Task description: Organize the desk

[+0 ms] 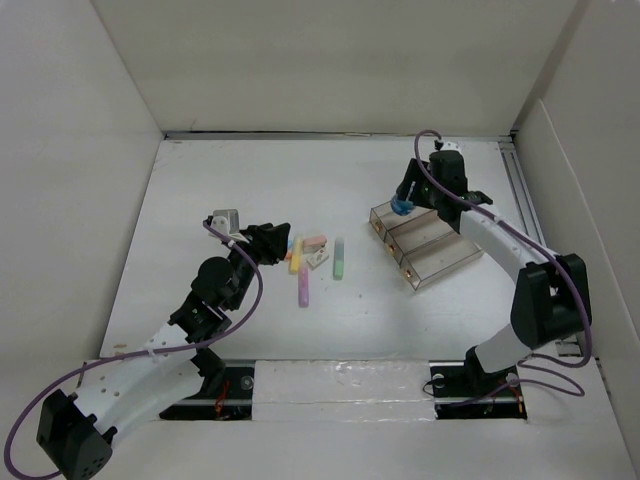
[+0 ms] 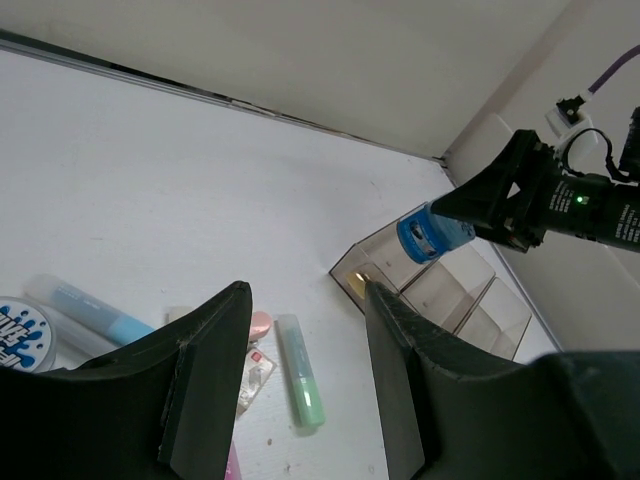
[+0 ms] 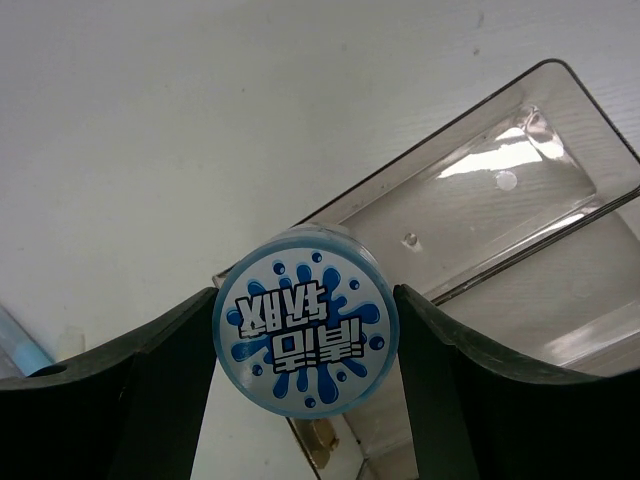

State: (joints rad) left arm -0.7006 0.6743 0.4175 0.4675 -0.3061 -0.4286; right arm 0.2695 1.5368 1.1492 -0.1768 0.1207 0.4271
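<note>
The white desk (image 1: 250, 180) holds a small cluster of stationery at its middle: a green highlighter (image 1: 338, 258), a pink highlighter (image 1: 302, 287), a yellow one (image 1: 296, 255) and a pink eraser (image 1: 315, 242). My left gripper (image 1: 272, 238) is open and empty just left of the cluster; in the left wrist view (image 2: 305, 370) the green highlighter (image 2: 301, 370) lies between its fingers, below them. My right gripper (image 1: 404, 205) is shut on a round blue container (image 3: 305, 320) with a splash label. It holds it over the far-left corner of the clear compartment tray (image 3: 520, 170).
The clear tray (image 1: 425, 245) lies at an angle, right of centre. A light blue pen (image 2: 90, 305) and a second round splash-label thing (image 2: 20, 335) show in the left wrist view. White walls stand on three sides.
</note>
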